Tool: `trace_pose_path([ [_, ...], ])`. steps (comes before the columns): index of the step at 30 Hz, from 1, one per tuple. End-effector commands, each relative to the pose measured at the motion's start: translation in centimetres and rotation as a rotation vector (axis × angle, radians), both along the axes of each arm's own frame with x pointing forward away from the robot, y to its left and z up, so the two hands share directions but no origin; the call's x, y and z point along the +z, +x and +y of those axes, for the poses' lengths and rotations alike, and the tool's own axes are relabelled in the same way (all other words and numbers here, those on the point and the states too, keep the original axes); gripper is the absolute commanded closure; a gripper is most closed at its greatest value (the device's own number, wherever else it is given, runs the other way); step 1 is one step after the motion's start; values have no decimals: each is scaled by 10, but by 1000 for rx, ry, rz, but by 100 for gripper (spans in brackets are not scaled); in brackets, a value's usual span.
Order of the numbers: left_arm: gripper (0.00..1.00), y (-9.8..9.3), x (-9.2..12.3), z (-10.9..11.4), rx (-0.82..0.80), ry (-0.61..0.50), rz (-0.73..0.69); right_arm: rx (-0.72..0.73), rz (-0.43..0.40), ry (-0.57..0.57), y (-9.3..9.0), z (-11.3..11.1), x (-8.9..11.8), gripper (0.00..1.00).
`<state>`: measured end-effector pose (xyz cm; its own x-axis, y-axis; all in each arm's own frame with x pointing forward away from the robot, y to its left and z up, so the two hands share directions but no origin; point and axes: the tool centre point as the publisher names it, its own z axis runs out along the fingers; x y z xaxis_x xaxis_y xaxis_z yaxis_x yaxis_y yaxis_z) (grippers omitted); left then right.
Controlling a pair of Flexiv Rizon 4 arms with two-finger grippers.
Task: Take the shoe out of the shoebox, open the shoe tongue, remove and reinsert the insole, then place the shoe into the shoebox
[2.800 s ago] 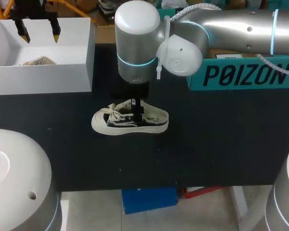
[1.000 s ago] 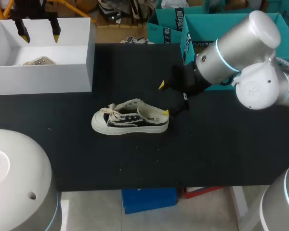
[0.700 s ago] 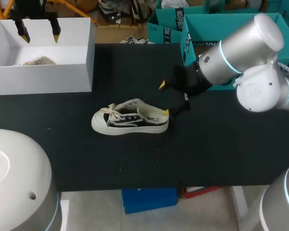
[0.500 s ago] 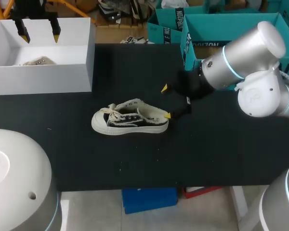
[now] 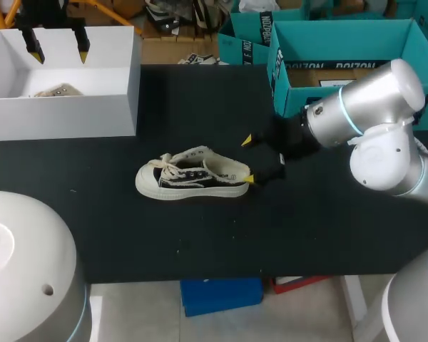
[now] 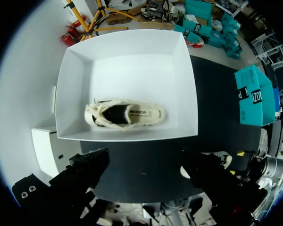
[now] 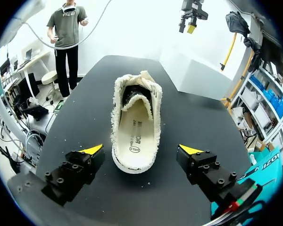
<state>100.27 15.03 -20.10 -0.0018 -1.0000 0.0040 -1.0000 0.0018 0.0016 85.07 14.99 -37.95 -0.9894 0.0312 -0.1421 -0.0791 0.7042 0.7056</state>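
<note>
Yellow-tipped right gripper (image 5: 248,159) gapes wide, empty, just behind the shoe (image 5: 191,174); left gripper (image 5: 57,48) hangs open, empty, over the shoebox (image 5: 64,117).

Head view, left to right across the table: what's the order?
white shoebox → shoe → right gripper → teal box

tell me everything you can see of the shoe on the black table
The shoe is a low canvas sneaker: cream frayed upper, black side panels, off-white rubber sole and toe cap, cream laces. It stands upright on its sole on the table, a cream printed insole showing inside. Its heel faces the open right gripper, whose fingers flank it without touching.
</note>
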Motion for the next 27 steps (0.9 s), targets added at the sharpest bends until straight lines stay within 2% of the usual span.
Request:
trace_pose_path([
  [1, 0, -1, 1, 0, 1, 2, 1, 1, 4, 62, 0, 3, -11, 0],
  [27, 0, -1, 1, 0, 1, 2, 1, -3, 50, 138, -6, 27, -35, 0],
])
